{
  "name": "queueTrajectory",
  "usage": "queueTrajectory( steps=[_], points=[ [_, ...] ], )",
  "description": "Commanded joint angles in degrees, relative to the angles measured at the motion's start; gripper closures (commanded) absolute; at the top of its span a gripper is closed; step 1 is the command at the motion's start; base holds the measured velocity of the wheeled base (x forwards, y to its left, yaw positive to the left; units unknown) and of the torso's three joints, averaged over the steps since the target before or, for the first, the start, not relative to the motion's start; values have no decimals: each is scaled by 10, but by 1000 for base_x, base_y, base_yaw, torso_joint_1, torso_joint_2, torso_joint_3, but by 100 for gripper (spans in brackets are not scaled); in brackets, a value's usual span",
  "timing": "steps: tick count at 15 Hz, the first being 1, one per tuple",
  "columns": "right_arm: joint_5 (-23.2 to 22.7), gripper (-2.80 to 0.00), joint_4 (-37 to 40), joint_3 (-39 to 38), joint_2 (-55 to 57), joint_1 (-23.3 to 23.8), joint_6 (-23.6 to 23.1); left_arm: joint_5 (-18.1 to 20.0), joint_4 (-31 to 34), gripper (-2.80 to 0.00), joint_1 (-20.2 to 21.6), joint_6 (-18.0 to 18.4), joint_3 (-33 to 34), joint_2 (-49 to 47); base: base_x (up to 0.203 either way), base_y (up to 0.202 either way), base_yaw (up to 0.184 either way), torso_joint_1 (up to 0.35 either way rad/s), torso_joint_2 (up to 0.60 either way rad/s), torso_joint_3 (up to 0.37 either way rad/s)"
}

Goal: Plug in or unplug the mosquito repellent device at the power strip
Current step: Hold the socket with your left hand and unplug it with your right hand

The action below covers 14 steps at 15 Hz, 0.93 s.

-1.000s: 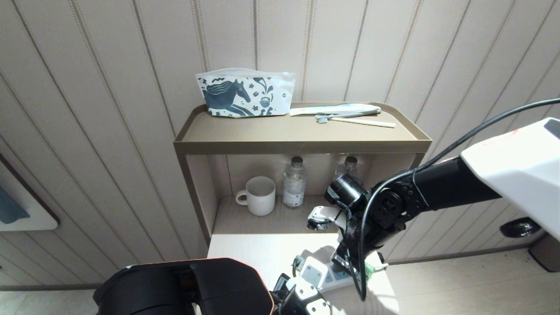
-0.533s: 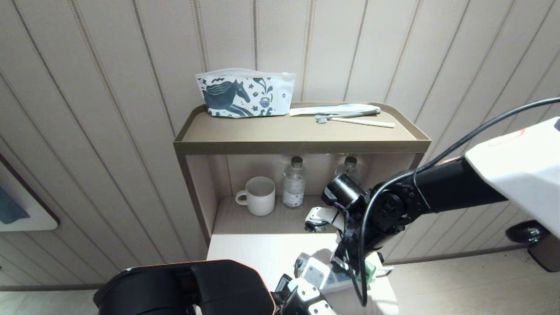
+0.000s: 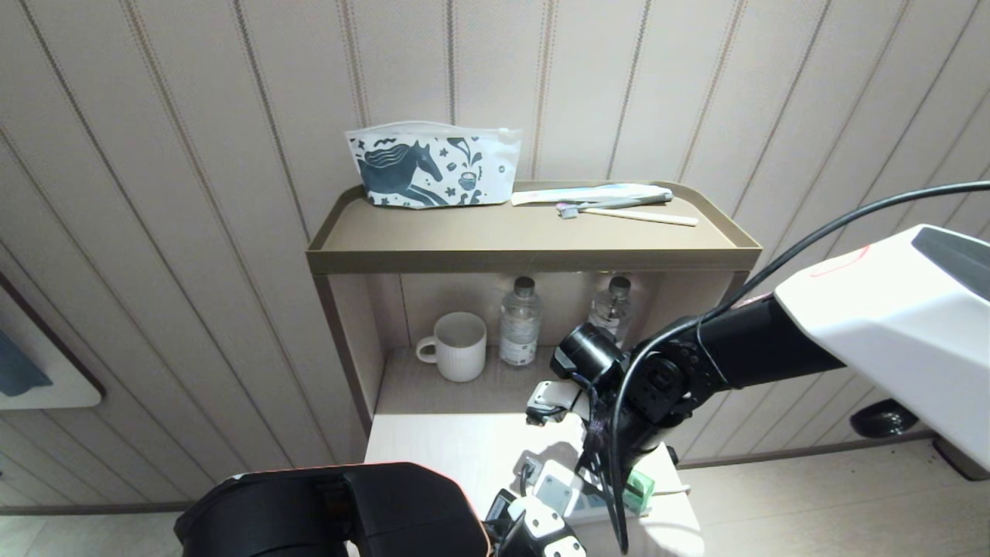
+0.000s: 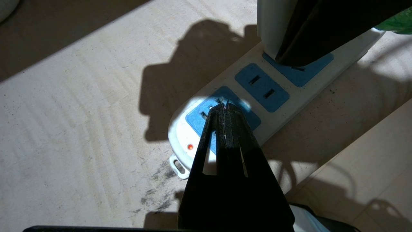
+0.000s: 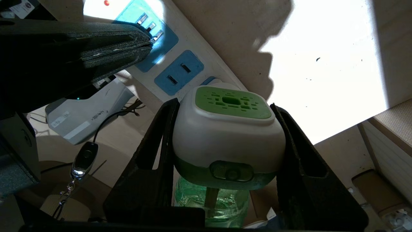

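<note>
Over the power strip (image 5: 193,61), the right claw (image 5: 225,135) (half-spread) pinches the mosquito repellent device (image 5: 228,129).

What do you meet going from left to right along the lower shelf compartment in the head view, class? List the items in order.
White mug → water bottle with a label → second water bottle, with the right arm partly in front of its lower part.

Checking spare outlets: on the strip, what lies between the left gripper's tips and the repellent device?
One free blue socket on the power strip, seen in both wrist views.
</note>
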State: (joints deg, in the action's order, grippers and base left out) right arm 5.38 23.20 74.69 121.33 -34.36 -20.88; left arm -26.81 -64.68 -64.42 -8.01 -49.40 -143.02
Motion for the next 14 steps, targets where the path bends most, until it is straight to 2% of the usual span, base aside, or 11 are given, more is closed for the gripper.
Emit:
queueTrajectory(
  steps=[1, 12, 14],
  points=[
    [9, 0, 0, 1, -9, 6, -2, -3, -5, 0, -1, -1, 1, 0, 0, 0, 0, 0, 0, 0],
    [11, 0, -2, -12, -43, 12, -1, -4, -36, 0, -1, 10, 12, 7, 0, 0, 0, 0, 0, 0],
    [10, 0, -2, -14, -66, 18, -1, -4, -48, 0, 3, 22, 13, 44, 0, 0, 0, 0, 0, 0]
  ],
)
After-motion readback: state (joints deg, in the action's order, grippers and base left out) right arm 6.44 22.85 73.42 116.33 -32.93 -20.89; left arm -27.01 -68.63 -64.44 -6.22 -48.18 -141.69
